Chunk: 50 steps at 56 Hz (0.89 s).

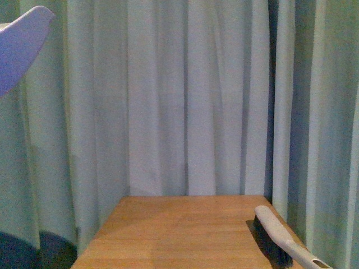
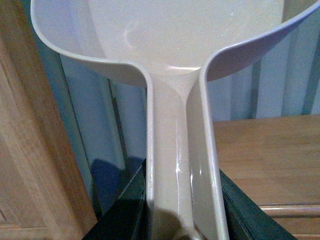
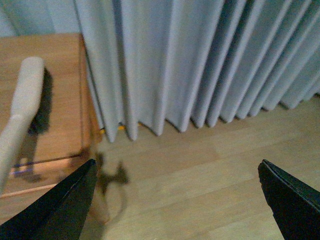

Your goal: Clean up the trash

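Note:
The trash is out of view in every frame. My left gripper (image 2: 182, 210) is shut on the handle of the beige dustpan (image 2: 170, 45), whose scoop looks empty from the left wrist. A corner of the dustpan (image 1: 19, 47) pokes into the front view at the upper left, raised high beside the curtain. My right gripper (image 3: 177, 172) hangs open over the wooden floor (image 3: 200, 190), off the table's side, with nothing between its fingers. A hand brush (image 1: 277, 238) with a beige back and dark bristles lies on the wooden table (image 1: 179, 230) at its right edge; the right wrist sees the brush (image 3: 22, 107) too.
Pale grey-green curtains (image 1: 185, 95) hang right behind the table and fall to the floor beside it (image 3: 200, 65). A wooden panel (image 2: 30, 150) stands close to the left gripper. The table's right edge (image 3: 82, 100) drops off to the floor.

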{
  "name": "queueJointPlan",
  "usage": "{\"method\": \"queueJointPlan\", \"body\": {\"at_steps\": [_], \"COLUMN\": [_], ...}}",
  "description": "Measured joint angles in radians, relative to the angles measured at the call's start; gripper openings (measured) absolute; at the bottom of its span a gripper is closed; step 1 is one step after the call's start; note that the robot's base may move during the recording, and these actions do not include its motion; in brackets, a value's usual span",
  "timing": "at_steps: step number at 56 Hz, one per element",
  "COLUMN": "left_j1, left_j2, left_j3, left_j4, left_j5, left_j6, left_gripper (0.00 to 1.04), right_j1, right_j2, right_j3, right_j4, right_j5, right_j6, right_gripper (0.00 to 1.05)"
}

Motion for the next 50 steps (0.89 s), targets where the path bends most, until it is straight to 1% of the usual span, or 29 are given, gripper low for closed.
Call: {"method": "queueJointPlan", "body": {"at_steps": [7,14,19,27,50], "left_j1": [0.0,0.0,0.0,0.0,0.0], "left_j2": [0.0,0.0,0.0,0.0,0.0], "left_j3": [0.0,0.0,0.0,0.0,0.0], "left_j4": [0.0,0.0,0.0,0.0,0.0], "left_j5": [0.0,0.0,0.0,0.0,0.0], "left_j6": [0.0,0.0,0.0,0.0,0.0], "left_gripper": [0.28,0.28,0.28,0.28,0.28], "right_j1": [0.064,0.13,0.202,0.256,0.279], "right_j2": [0.196,0.317,0.415,0.496,0.58], "right_j3": [0.206,0.362,0.474,0.517,0.536], "right_j4": [-0.13,-0.204,-0.273,-0.319,-0.314], "right_j5": [-0.006,0.015,0.034,0.063,0.072], "right_j6": [0.066,0.128,0.2,0.255,0.326], "right_gripper": [0.97,0.97,0.97,0.97,0.97]}}
